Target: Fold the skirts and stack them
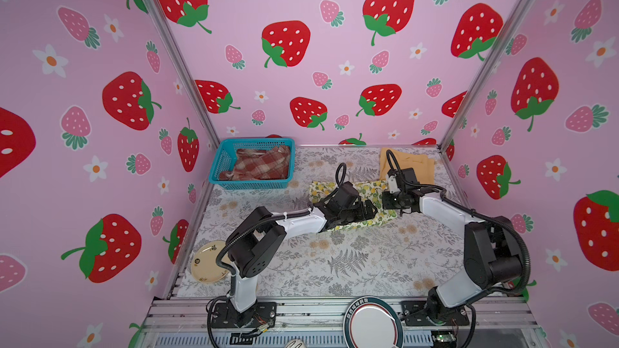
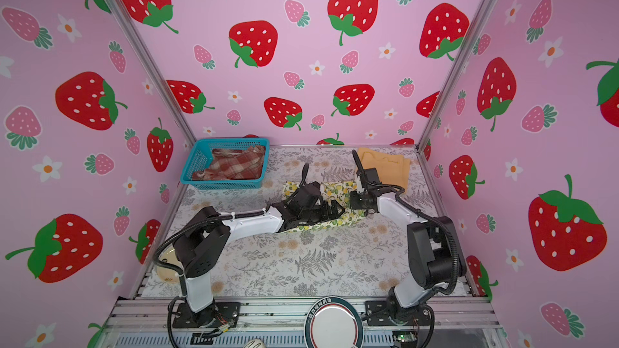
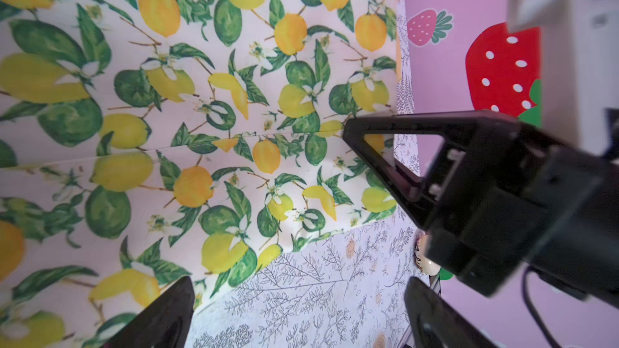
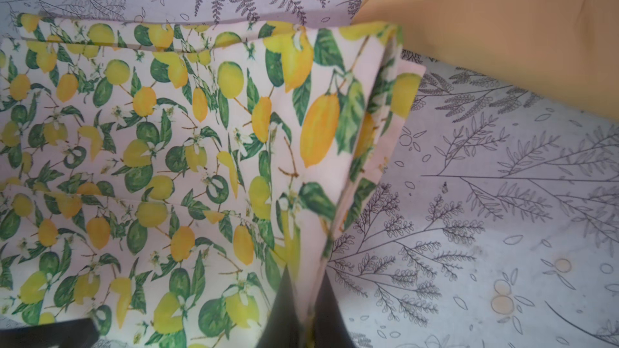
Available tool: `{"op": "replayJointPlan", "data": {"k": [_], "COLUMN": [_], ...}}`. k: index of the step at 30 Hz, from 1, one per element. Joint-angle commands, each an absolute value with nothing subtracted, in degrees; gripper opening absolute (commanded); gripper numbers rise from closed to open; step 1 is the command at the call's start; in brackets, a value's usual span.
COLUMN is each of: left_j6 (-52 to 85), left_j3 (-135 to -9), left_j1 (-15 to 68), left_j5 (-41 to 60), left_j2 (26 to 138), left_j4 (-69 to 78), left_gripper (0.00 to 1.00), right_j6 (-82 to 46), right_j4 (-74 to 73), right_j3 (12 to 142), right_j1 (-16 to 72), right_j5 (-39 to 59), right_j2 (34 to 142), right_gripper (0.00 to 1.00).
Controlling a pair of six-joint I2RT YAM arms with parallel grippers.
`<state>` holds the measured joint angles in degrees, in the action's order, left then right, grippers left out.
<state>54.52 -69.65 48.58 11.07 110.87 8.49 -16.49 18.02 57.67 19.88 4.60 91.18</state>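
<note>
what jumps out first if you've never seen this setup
The pink walls covered in big red strawberries, all around the table. Next, the lemon skirt mid-table, with the right jaws shut on its edge and the left jaws open over it. Behind sit a plaid skirt in a teal basket, back left, and a yellow skirt, back right.

A teal basket (image 1: 218, 164) stands back left, a cream plate (image 1: 205, 264) nearer.
</note>
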Motion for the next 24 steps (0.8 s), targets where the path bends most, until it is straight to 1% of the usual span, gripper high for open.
{"op": "replayJointPlan", "data": {"k": [1,6,12,19,22,24], "left_j6": [56.9,58.2,59.0,60.3,60.0,59.0], "left_j3": [-71.7,-73.2,-74.9,-80.3,-80.9,-80.4], "left_j1": [48.6,48.9,50.6,52.7,52.7,52.4], "left_j5": [11.6,13.1,13.4,14.9,15.0,14.9], "left_j2": [113.4,117.3,119.8,124.0,123.8,122.5], "left_j4": [12.2,13.6,14.4,15.4,15.7,14.9], "left_gripper": [0.99,0.99,0.99,0.98,0.98,0.98], "right_j6": [-15.5,-15.5,-15.1,-17.3,-17.9,-17.9], "right_j4": [20.9,22.4,25.4,27.1,27.4,27.5], "right_j3": [59.8,61.1,64.1,67.3,68.2,68.2], "right_j1": [18.8,17.9,17.4,17.0,16.7,16.7], "right_j5": [6.3,8.8,9.4,16.5,19.3,19.2], "right_j2": [88.0,86.7,85.8,87.0,88.0,88.1], "right_gripper": [0.0,0.0,0.0,0.01,0.01,0.01]}}
